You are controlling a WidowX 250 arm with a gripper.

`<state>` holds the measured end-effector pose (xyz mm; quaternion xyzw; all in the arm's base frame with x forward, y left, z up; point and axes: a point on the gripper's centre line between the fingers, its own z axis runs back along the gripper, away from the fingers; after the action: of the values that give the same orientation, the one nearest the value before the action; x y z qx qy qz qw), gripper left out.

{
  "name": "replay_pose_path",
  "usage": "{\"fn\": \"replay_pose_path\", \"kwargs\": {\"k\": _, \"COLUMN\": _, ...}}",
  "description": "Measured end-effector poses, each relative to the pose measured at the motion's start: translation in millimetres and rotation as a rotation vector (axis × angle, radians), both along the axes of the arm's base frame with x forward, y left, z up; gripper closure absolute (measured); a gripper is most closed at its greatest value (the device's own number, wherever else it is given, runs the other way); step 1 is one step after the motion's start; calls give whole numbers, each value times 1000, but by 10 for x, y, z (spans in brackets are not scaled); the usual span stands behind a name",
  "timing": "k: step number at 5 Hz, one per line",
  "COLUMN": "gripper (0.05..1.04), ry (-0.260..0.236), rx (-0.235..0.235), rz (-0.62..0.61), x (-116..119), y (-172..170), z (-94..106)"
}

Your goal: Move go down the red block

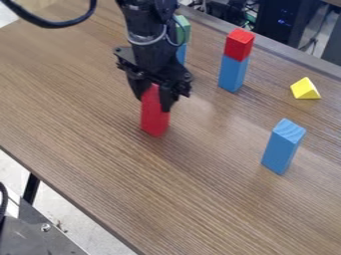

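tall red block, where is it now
In the camera view, the tall red block is upright just left of centre, its upper end held in the gripper, left of the blue block topped by a red cube.

Setting: laboratory or robotics workspace, indicated by the wood-grain table, the robot arm at upper center, and the dark computer equipment with cables at upper right.

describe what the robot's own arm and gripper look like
The arm is black, with bulky, angular segments and a thin grey cable curving around it. The gripper is black too, with a wide, angular body and two dark, chunky fingers. A thick black cable loops beside the arm.
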<state>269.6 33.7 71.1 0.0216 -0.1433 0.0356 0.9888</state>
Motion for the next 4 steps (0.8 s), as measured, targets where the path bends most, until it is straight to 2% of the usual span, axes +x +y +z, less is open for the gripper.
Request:
{"fn": "replay_pose_path", "kwargs": {"k": 2, "gripper": 521, "ry": 5, "rx": 395, "rz": -60, "x": 1, "y": -157, "z": 367}}
{"fn": "replay_pose_path", "kwargs": {"k": 3, "gripper": 521, "ry": 62, "rx": 540, "rz": -147, "x": 7, "y": -316, "z": 185}}
{"fn": "replay_pose_path", "kwargs": {"k": 4, "gripper": 521, "ry": 145, "rx": 578, "rz": -177, "x": -71, "y": -334, "z": -58}}
